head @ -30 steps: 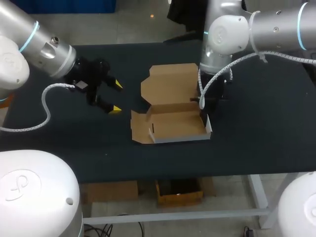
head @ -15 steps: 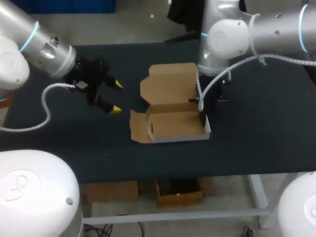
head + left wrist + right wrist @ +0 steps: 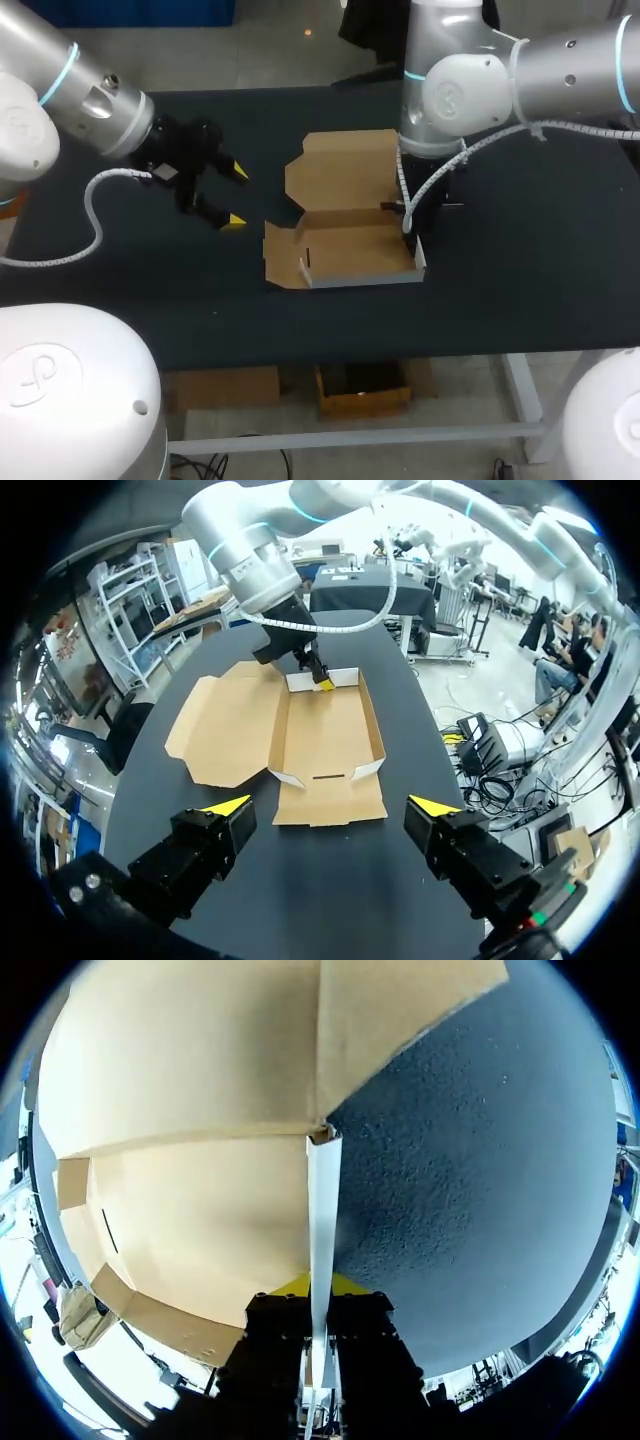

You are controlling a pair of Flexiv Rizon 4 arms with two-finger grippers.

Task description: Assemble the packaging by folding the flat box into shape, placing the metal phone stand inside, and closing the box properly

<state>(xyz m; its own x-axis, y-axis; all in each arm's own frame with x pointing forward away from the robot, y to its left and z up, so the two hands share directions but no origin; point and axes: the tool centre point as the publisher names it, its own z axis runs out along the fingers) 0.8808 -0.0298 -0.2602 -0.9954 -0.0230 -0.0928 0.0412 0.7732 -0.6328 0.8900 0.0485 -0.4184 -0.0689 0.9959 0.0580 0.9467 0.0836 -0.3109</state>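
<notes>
Your brown cardboard box (image 3: 350, 250), lid open: right gripper (image 3: 320, 1286) jaws clamped on its white side wall (image 3: 322, 1210). Left gripper (image 3: 236, 196): jaws wide apart, well left of box.

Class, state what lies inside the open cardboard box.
Only bare cardboard floor shows inside the box; nothing lies there. The right gripper, pinching its side wall, hides a small spot beneath.

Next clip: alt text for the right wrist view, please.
The right gripper pinches an upright white wall of the open cardboard box between its yellow tips. The box's tan floor lies on one side of it, the black table on the other.
</notes>
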